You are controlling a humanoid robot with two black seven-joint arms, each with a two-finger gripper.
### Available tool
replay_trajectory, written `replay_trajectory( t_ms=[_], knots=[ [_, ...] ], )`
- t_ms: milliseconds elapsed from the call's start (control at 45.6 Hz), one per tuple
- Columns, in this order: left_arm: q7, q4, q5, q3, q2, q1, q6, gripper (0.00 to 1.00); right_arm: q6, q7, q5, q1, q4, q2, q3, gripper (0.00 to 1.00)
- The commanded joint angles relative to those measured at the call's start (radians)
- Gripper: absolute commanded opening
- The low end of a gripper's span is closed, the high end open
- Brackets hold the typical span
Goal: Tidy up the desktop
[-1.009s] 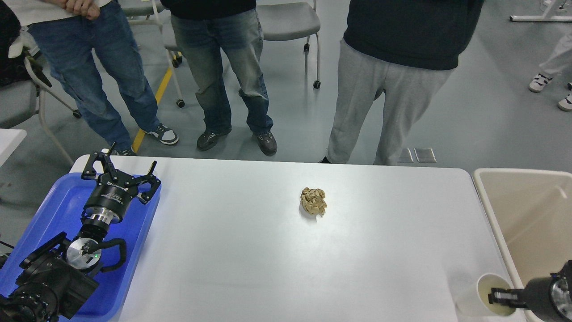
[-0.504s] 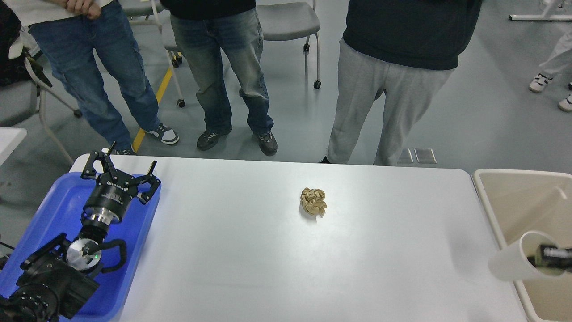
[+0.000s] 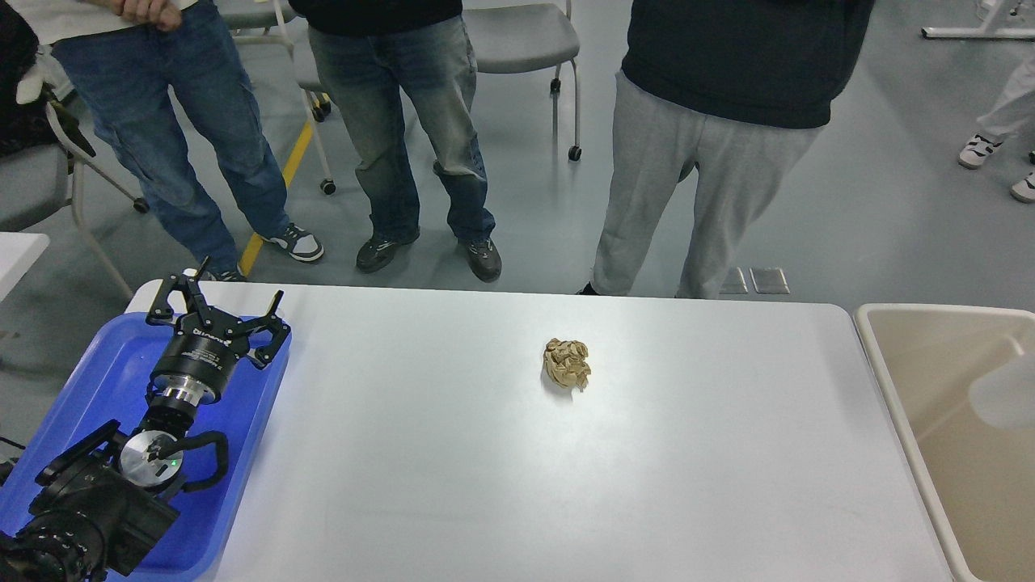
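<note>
The white desktop (image 3: pixel 453 453) fills the middle of the head view. A crumpled brown paper ball (image 3: pixel 567 363) lies on it, a little right of centre and towards the far edge. My left gripper (image 3: pixel 218 305) is open and empty, held above the far end of the blue tray (image 3: pixel 105 380) at the table's left. My right gripper is out of view. A pale blurred shape (image 3: pixel 1003 394), like a white cup, shows in the air over the beige tub (image 3: pixel 889 388) at the right.
Three people stand close behind the table's far edge, with grey chairs (image 3: pixel 517 40) behind them. The tub sits against the table's right edge. Another white surface (image 3: pixel 16 250) pokes in at the far left.
My right gripper carried the white cup from the table's front right corner over the tub, then left the view. The cup is now a blur above the tub, still in my right gripper. The left arm has not moved.
</note>
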Motion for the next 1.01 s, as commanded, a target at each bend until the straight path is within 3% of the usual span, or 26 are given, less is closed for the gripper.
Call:
replay_trajectory(
  t_ms=[0,307,526,768,987],
  knots=[
    [0.000,0.000,0.000,0.001,0.000,0.000,0.000,1.00,-0.069,-0.001,0.092,0.023,-0.208,0.039,-0.007,0.00],
    [0.000,0.000,0.000,0.001,0.000,0.000,0.000,1.00,-0.440,0.001,0.383,-0.191,-0.463,0.243,-0.024,0.00],
    [0.000,0.000,0.000,0.001,0.000,0.000,0.000,1.00,-0.735,-0.001,0.678,-0.346,-0.681,0.484,-0.021,0.00],
    [0.000,0.000,0.000,0.001,0.000,0.000,0.000,1.00,-0.842,-0.002,0.959,-0.457,-0.991,0.739,-0.005,0.00],
    [-0.001,0.000,0.000,0.001,0.000,0.000,0.000,1.00,-0.878,-0.005,1.132,-0.572,-1.259,0.952,0.047,0.00]
  ],
)
